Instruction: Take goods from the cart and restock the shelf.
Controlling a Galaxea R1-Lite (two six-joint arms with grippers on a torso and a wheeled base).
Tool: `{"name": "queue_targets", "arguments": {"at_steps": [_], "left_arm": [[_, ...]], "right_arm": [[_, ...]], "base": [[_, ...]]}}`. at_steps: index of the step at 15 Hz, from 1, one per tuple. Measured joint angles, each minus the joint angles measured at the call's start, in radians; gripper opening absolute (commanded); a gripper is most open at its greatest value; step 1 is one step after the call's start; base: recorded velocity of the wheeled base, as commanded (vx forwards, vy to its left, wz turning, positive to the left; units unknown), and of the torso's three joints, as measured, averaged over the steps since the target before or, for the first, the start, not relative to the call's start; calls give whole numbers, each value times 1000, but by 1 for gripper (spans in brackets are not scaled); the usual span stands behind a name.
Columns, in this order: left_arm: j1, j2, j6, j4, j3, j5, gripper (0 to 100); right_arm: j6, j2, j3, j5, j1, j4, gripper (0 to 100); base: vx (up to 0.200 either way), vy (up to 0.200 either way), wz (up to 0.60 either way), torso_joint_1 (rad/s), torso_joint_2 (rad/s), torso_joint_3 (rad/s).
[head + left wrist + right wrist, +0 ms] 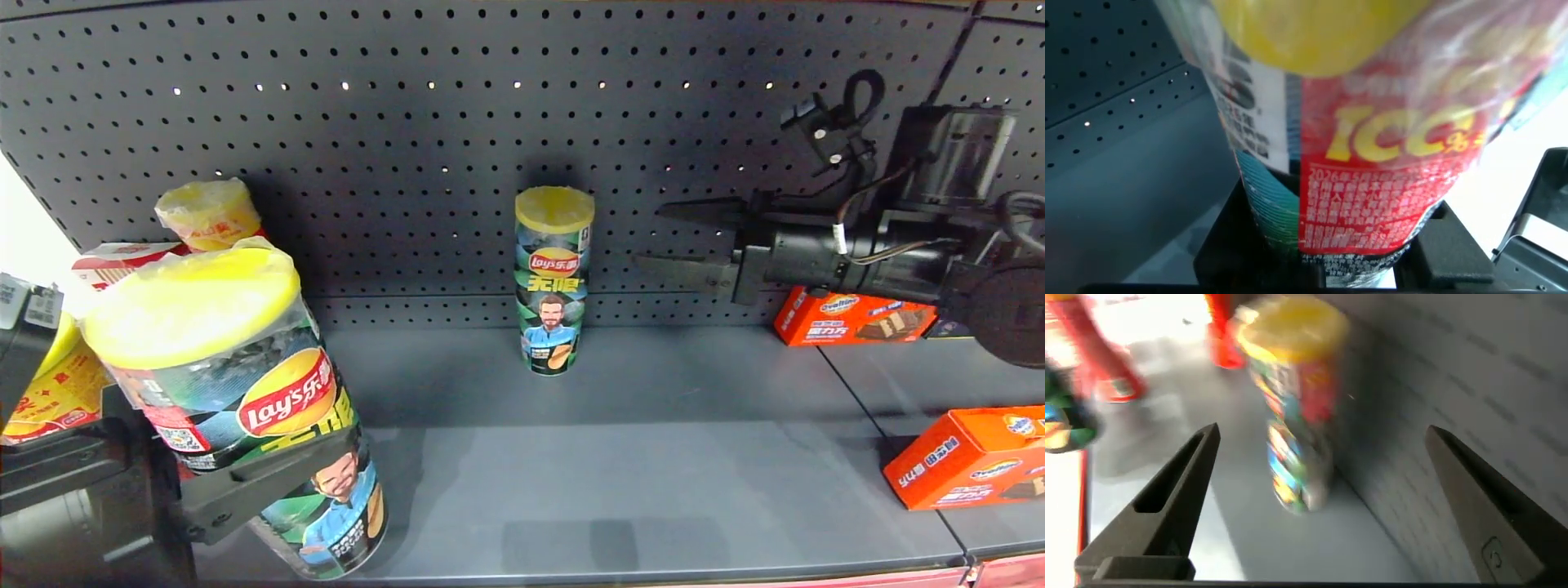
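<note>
My left gripper (269, 478) is shut on a chips can (245, 408) with a yellow lid, held tilted over the shelf's front left. The left wrist view shows that can (1372, 163) up close, clamped between the dark fingers (1233, 245). A second chips can (555, 278) stands upright at the back middle of the grey shelf (653, 457), against the pegboard. My right gripper (686, 243) hangs open at the right, a little clear of this can and pointing toward it. In the right wrist view the standing can (1294, 400) lies beyond the open right gripper (1323, 531).
Orange boxes lie on the shelf at the right, one at the back (853, 317) and one nearer the front (967, 457). Another yellow-lidded can (211, 214) and a red and white box (114, 261) sit at the back left. The pegboard wall (408, 122) closes the rear.
</note>
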Motion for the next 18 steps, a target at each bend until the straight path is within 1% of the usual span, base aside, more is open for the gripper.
{"name": "queue_targets", "arguments": {"at_steps": [2,7,13,18], "left_arm": [[0,0,-1,-1,2,0,0],[0,6,-2,-2,6,-1,0],[1,17,-2,-2,1,-1,0],[3,17,-2,-1,4,5,0]], "right_arm": [[-2,64,-38,29,14,-27,100],[-3,166,-117,38,37,-31,100],[-3,245,-146,62,52,-51,100],[-3,320,-171,64,81,-94,100]], "base": [[0,0,0,0,0,0],[0,0,0,0,0,0],[0,0,0,0,0,0],[0,0,0,0,0,0]]}}
